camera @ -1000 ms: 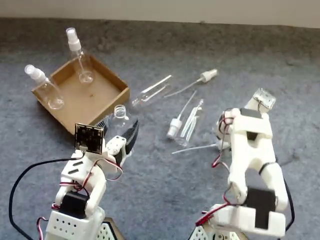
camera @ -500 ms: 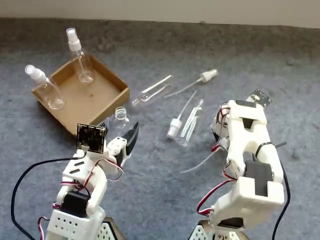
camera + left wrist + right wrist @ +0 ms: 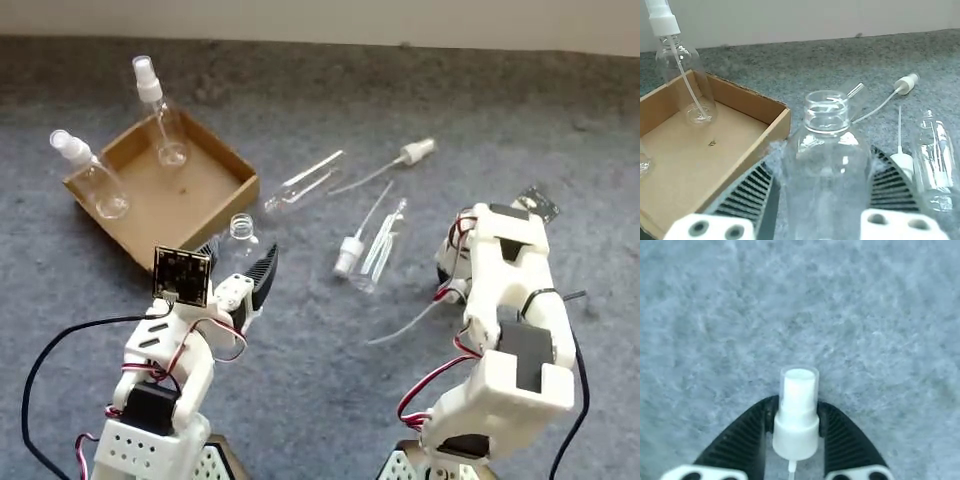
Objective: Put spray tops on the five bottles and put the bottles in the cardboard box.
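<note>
high view: left gripper (image 3: 238, 252) is clamped on the uncapped bottle (image 3: 238, 228), just beside the cardboard box (image 3: 180, 195).
left wrist view: jaws press the bottle's body; judged light, thin-walled and slippery, so grip mid-body.
right wrist view: right gripper (image 3: 796, 412) pinches a spray top (image 3: 796, 415) at its stiff collar.

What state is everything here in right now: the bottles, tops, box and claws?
Cardboard box: open, holding two capped bottles.
Left gripper: shut on an uncapped bottle, upright.
Right gripper: shut on a spray top.
Two lying bottles: uncapped, on the carpet.
Two loose spray tops: lying on the carpet.
</note>
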